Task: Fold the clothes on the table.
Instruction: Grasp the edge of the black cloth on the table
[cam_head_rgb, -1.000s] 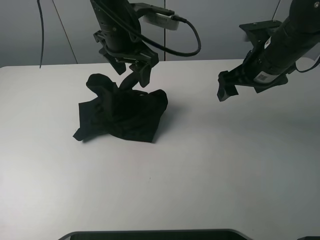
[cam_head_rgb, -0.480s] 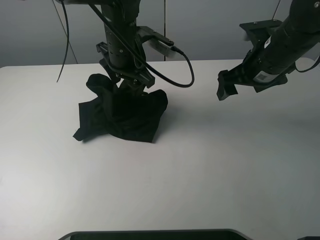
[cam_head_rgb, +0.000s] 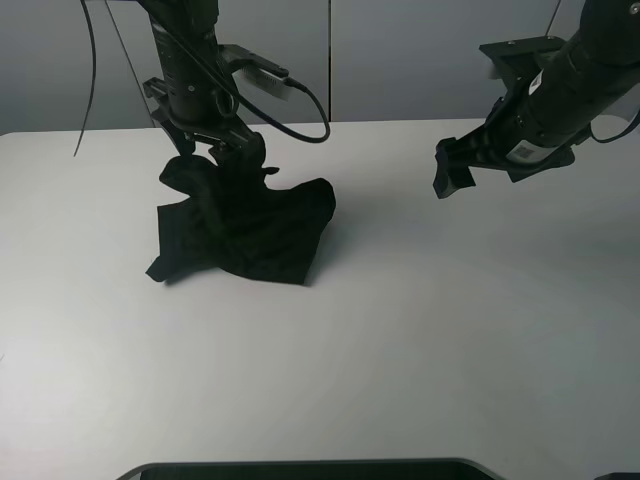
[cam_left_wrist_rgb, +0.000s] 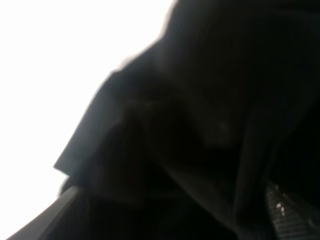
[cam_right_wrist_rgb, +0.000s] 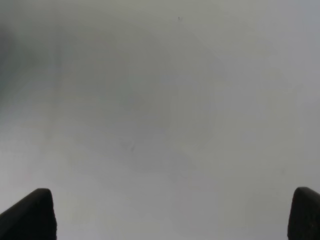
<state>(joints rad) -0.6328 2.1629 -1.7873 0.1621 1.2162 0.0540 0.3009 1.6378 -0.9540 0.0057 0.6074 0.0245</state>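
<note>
The black T-shirt (cam_head_rgb: 245, 225) lies crumpled in a heap on the left half of the white table (cam_head_rgb: 430, 320). Its print and neck label are hidden. My left gripper (cam_head_rgb: 238, 155) is pushed down into the top of the heap. In the left wrist view dark cloth (cam_left_wrist_rgb: 200, 125) fills the space between the fingers, whose tips show far apart at the frame's lower corners, so it looks open. My right gripper (cam_head_rgb: 450, 175) hovers open and empty over bare table at the right, well away from the shirt; its fingertips (cam_right_wrist_rgb: 30, 215) show in the right wrist view.
A dark edge (cam_head_rgb: 300, 468) runs along the table's near side. Cables (cam_head_rgb: 330, 95) hang from the left arm above the shirt. A grey wall stands behind the table.
My left arm came down onto the top of the shirt and then shifted left along it. The shirt heap has barely changed shape. The right arm has not moved.
</note>
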